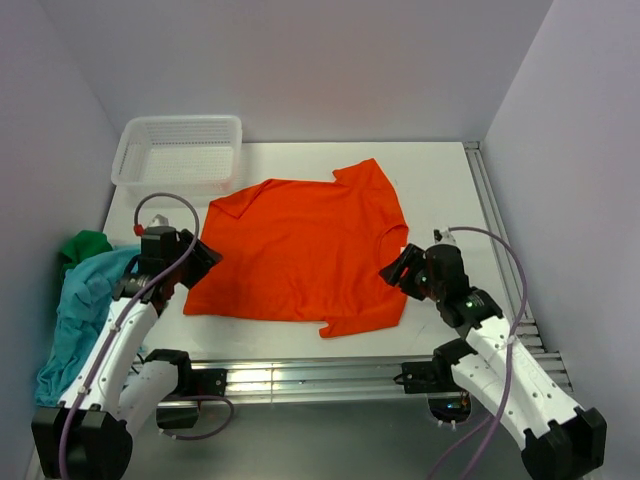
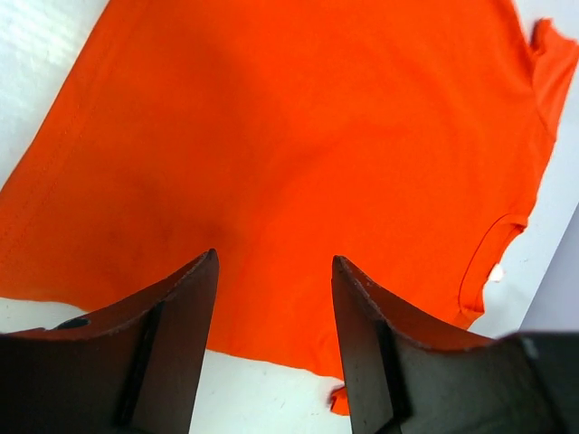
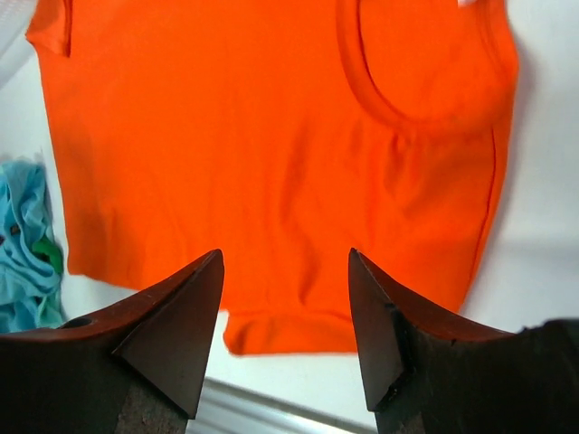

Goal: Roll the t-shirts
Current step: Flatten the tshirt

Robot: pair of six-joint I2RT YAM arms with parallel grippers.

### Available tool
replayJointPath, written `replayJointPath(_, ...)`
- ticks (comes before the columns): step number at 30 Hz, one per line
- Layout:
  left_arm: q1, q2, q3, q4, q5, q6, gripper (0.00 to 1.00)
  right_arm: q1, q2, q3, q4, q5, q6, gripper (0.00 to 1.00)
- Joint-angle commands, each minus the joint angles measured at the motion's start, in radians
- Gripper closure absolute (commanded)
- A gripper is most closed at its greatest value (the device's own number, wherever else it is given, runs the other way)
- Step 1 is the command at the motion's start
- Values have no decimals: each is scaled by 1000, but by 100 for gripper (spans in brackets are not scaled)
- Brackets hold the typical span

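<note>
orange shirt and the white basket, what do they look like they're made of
Orange t-shirt: looks like soft knit fabric, probably cotton jersey, with a matte finish. It lies limp with shallow wrinkles, and the hems and collar are stitched.
White basket: looks like rigid moulded plastic, perhaps slightly glossy. Its walls are a fine open mesh that keeps a straight shape.

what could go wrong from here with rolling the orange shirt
1. The orange t-shirt has a sleeve near the front edge of the table; dragging may pull it off.
2. The teal t-shirt hangs over the left edge beside the left end effector, which might snag it.
3. Both it and the right end effector are open at opposite sides; uneven grips would likely bunch the fabric.
</note>
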Motion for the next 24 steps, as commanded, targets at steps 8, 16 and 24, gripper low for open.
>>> replayJointPath(8,-6,1,-141,155,106,-51,45,77,28,4,-307,171,163,42)
replayJointPath(16,-11,59,-127,156,54,-44,45,106,71,-56,-279,181,218,44)
replayJointPath(24,-11,125,-121,178,31,-47,47,146,158,-118,-189,187,257,61)
